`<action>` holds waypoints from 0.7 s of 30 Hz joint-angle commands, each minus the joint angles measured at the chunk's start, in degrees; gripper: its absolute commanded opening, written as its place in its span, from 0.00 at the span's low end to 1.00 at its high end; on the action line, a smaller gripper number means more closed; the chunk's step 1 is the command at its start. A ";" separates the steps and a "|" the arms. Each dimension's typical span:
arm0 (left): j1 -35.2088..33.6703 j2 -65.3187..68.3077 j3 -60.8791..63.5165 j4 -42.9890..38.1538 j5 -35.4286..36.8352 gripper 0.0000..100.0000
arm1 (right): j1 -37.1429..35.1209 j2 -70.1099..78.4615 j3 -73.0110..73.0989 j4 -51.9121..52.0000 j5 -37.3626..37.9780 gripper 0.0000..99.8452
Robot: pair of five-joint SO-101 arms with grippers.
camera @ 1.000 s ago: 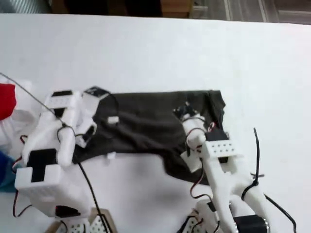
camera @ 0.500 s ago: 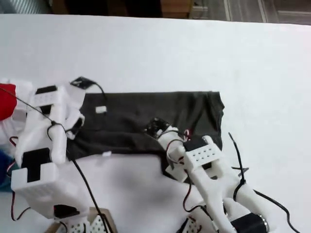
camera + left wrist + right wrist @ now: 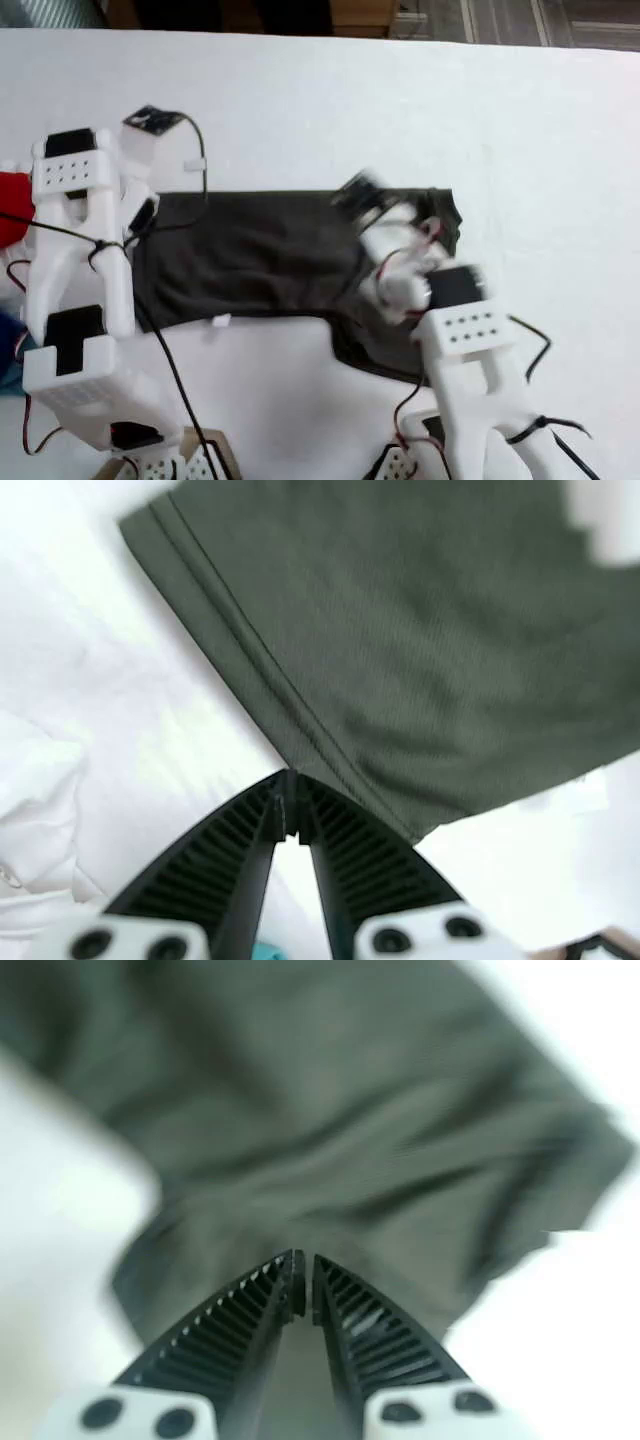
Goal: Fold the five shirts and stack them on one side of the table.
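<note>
Left gripper (image 3: pixel 290 818) and right gripper (image 3: pixel 303 1288) hang closed over the dark shirt (image 3: pixel 250 250); limp, light cloth, probably best pinched at a hem corner, not mid-panel.

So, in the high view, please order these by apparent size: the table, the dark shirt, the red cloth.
1. table, largest.
2. dark shirt.
3. red cloth, smallest as seen, though the picture's edge cuts it off.

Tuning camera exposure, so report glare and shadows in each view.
High view: even light, no hard shadows on the table, no glare spots. Left wrist view: the table beside the dark shirt washes out white. Right wrist view: table corners wash out too; the shirt's folds read darker.
</note>
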 commanded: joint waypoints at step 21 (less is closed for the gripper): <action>0.35 56.00 -66.24 14.59 10.73 0.02 | 18.51 80.40 -68.40 7.34 -12.04 0.02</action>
